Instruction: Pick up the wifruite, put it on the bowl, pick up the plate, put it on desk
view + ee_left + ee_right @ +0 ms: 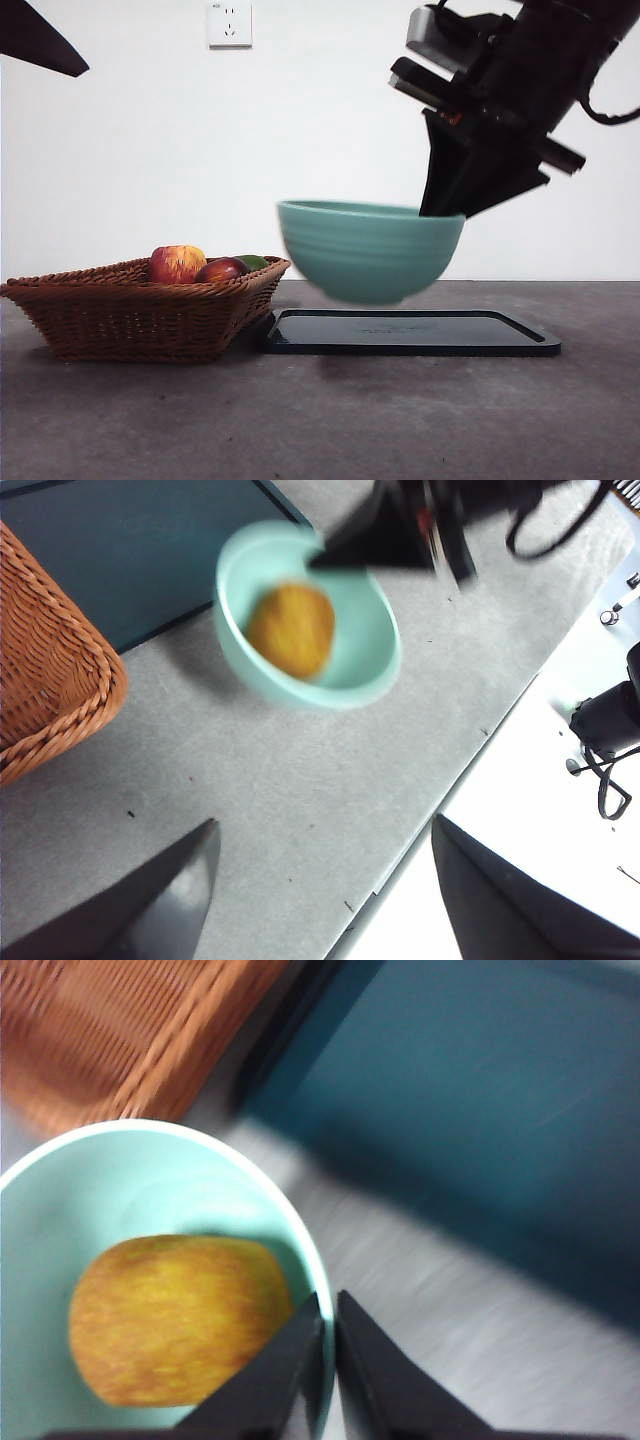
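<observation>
My right gripper [440, 208] is shut on the rim of the teal-green bowl [368, 250] and holds it just above the desk [400, 420], slightly tilted and motion-blurred. In the right wrist view the jaws [328, 1305] pinch the bowl's pale rim [150, 1175]. The brown wifruite [180, 1320] lies inside the bowl [385, 660], also seen in the left wrist view [290, 630]. A flat dark rectangular tray-like plate [410, 335] lies on the desk behind and below the bowl. My left gripper [325, 825] hangs open high over the desk edge, holding nothing.
A wicker basket [140, 305] stands left of the tray, holding a red-and-yellow apple [177, 263], a dark red fruit [222, 269] and a green one [252, 262]. The waiting left arm [40, 40] shows at the top left corner.
</observation>
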